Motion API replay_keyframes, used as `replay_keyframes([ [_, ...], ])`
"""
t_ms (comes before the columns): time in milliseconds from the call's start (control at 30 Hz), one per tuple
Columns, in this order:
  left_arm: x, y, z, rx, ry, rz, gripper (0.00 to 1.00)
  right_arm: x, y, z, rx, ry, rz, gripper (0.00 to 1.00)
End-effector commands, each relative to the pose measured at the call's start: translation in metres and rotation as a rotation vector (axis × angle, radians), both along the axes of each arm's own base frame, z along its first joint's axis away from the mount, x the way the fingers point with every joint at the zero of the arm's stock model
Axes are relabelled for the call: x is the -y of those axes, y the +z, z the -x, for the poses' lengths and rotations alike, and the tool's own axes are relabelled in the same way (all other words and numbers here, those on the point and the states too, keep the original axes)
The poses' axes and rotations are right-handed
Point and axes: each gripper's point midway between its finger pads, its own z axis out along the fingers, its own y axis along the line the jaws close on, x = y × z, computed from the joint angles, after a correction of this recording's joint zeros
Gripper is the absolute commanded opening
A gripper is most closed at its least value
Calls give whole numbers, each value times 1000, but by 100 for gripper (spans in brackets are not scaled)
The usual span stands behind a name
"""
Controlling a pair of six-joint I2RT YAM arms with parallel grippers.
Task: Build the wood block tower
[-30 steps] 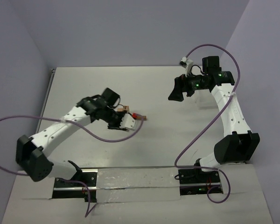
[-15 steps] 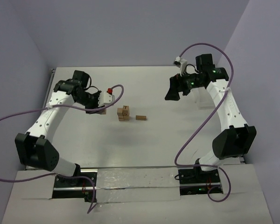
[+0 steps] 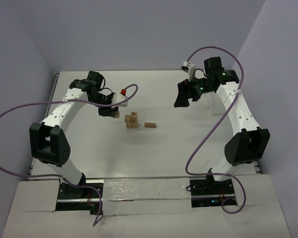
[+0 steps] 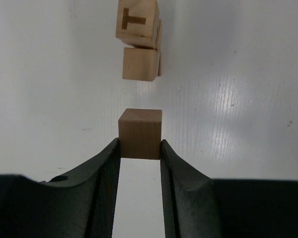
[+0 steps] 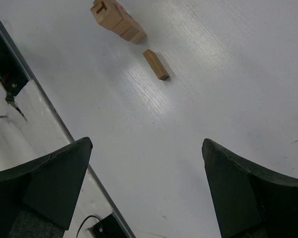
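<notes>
Wood, pale and smooth-grained, is making up every piece here. A plain cube [image 4: 140,134] is sitting clamped between the matte black, curved fingers of the left end effector [image 4: 140,147], over the white, faintly streaked surface [image 4: 238,99]. Just beyond it, at the top of the left wrist view, the tower [image 4: 138,42] is standing as a low cluster of cubes, the uppermost one showing a dark letter T. A short cuboid [image 3: 149,125] is lying apart at the cluster's right. The right end effector [image 5: 146,146] is hanging spread wide, gripping nothing, in the upper right of the overhead view. A second ago the left arm was covering the cluster; now it is sitting to its left.
</notes>
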Motion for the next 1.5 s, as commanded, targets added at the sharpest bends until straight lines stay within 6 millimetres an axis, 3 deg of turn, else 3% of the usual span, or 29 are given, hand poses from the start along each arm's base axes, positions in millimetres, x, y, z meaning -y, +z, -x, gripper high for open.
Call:
replay_keyframes([
  [0,24,17,-15,70,-42,64,20,-5,10,-2,31,27,1,100],
  [667,56,3,-17,56,-97,45,26,-6,7,2,30,37,8,100],
  [1467,63,-15,-22,29,-87,6,32,-6,6,3,25,44,10,100],
])
